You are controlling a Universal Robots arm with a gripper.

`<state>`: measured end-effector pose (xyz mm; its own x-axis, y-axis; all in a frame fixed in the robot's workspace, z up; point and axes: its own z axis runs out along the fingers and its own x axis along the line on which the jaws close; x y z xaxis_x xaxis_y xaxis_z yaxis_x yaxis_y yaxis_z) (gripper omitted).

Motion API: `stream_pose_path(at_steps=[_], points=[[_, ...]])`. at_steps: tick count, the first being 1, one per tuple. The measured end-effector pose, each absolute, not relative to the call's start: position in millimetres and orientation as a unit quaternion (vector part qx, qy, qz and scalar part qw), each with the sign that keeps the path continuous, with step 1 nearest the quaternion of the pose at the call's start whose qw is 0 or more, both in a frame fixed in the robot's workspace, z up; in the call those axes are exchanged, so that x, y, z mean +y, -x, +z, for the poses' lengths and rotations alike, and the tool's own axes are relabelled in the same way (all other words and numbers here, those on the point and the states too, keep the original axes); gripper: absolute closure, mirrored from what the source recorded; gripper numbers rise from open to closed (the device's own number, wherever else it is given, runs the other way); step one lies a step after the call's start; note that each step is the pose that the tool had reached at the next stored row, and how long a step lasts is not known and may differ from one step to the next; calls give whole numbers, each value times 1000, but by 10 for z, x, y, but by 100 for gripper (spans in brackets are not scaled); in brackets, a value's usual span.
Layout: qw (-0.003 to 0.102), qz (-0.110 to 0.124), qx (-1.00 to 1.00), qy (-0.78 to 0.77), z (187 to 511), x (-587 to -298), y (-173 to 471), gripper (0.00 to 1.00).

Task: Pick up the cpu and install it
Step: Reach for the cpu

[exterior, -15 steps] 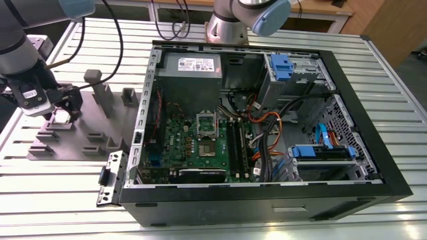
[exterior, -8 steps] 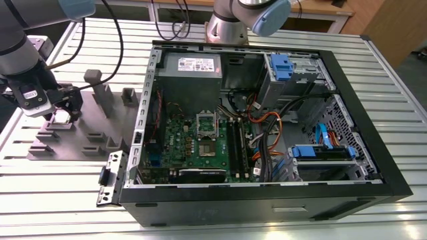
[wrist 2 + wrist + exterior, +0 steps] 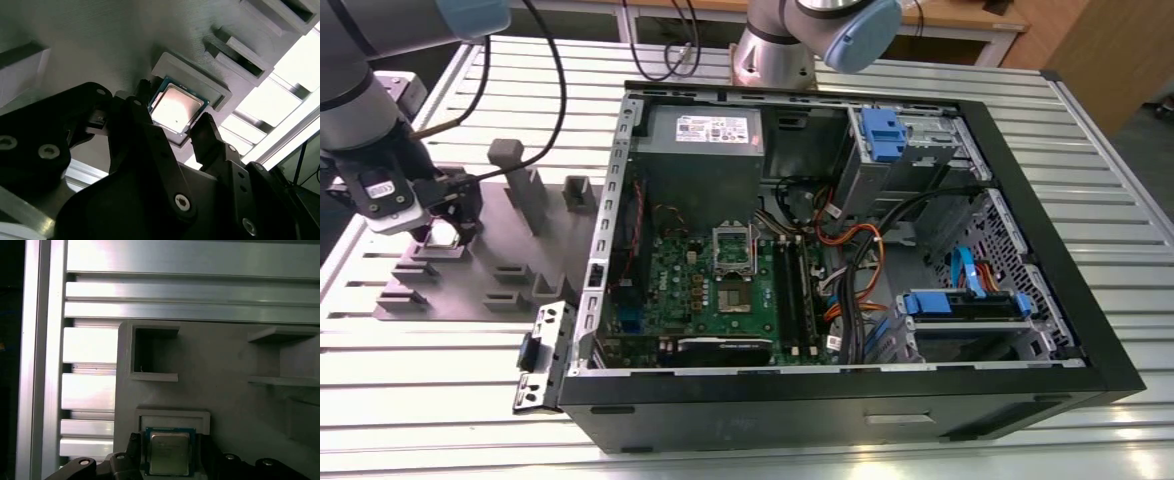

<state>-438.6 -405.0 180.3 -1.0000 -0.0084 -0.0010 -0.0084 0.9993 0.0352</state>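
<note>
I can read no print from here. A white label [image 3: 707, 128] on the power supply [image 3: 700, 160], inside the computer case [image 3: 1014, 200] well away from the gripper [image 3: 443, 235], is too small to make out. The cpu [image 3: 169, 454] right at the gripper shows no legible marking on its metal top.

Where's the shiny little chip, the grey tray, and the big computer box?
cpu [image 3: 176, 109]: second wrist view, middle of silver top.
grey tray [image 3: 454, 285]: exterior view, bare flat part.
computer case [image 3: 854, 405]: exterior view, black outer wall.
</note>
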Motion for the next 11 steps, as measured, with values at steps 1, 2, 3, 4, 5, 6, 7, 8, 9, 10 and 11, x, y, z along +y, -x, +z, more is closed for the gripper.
stream_pose_path(at_steps=[1,2,3,4,5,6,7,8,9,10,11], points=[[0,18,1000,4,1803,-4049,4392,41],[0,18,1000,4,1803,-4048,4400,41],[0,18,1000,4,1802,-4047,4407,41],[0,18,1000,4,1800,-4042,4411,41],[0,18,1000,4,1799,-4036,4414,41],[0,18,1000,4,1800,-4033,4419,41],[0,18,1000,4,1800,-4032,4422,41],[0,17,1000,4,1800,-4031,4426,41],[0,18,1000,4,1799,-4029,4428,41],[0,18,1000,4,1799,-4026,4431,41],[0,18,1000,4,1799,-4024,4432,41]])
